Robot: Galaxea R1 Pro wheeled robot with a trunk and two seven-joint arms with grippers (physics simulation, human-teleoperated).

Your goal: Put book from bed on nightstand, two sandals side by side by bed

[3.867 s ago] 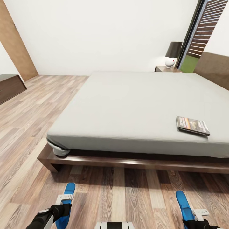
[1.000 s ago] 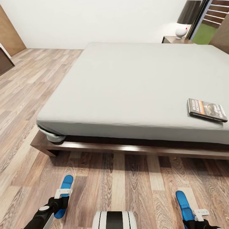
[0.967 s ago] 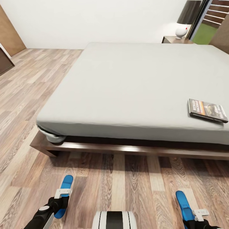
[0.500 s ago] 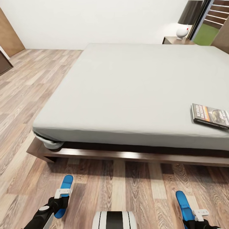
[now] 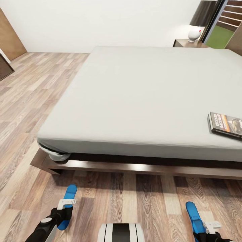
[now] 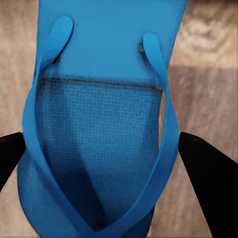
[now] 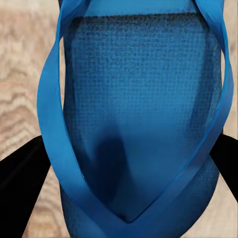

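1. One bed (image 5: 134,101), wide, with off-white mattress and dark wooden base.
2. One book (image 5: 226,125), lying flat on the mattress near the right edge of the head view.
3. Two blue sandals: left sandal (image 5: 68,204) at the left gripper (image 5: 65,210), seen close in the left wrist view (image 6: 101,129); right sandal (image 5: 194,215) at the right gripper (image 5: 201,224), seen close in the right wrist view (image 7: 141,114).
4. One nightstand (image 5: 189,43) beyond the far corner of the bed.
5. One lamp (image 5: 199,20) on that nightstand, dark shade over white round base.
6. One dark cabinet corner (image 5: 4,65) at the left edge.
7. One window (image 5: 224,23) at the upper right.
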